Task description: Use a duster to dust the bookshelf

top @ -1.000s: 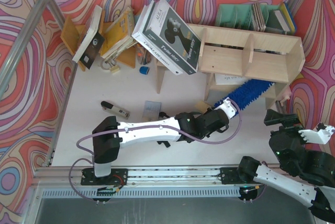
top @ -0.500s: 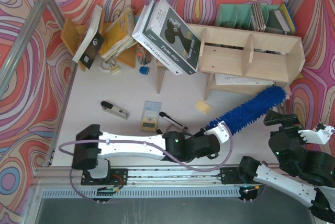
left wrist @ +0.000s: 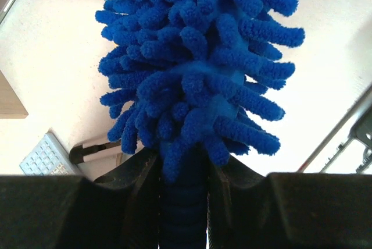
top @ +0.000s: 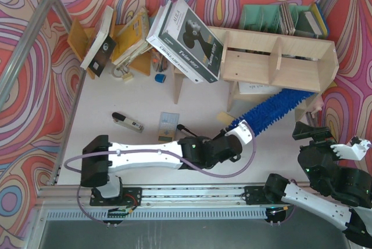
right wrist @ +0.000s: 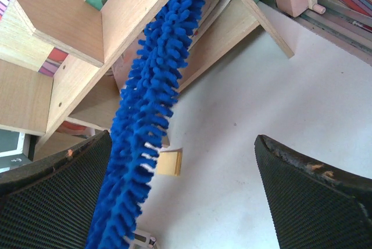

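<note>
The pale plywood bookshelf (top: 273,63) stands at the back right, and its underside shows in the right wrist view as bookshelf (right wrist: 64,22). My left gripper (top: 241,134) is shut on the handle of the blue fluffy duster (top: 270,109). The duster slants up to the right, with its tip inside the lower right compartment. In the left wrist view the duster (left wrist: 197,68) fills the frame above the left gripper (left wrist: 183,202). My right gripper (top: 334,139) stands open at the near right, holding nothing. The right gripper (right wrist: 186,202) looks up at the duster (right wrist: 145,115).
An orange-brown rack of leaning books (top: 125,39) and a big tilted book (top: 186,39) stand at the back. A green file holder (top: 273,16) is behind the shelf. A calculator (top: 167,127), a stapler (top: 128,122), a yellow pad (top: 224,118) and a pink object (top: 317,105) lie around.
The left arm pulled the duster back out of the shelf toward the near left. It has now pushed the head forward again into the lower compartment. The right arm has not moved.
</note>
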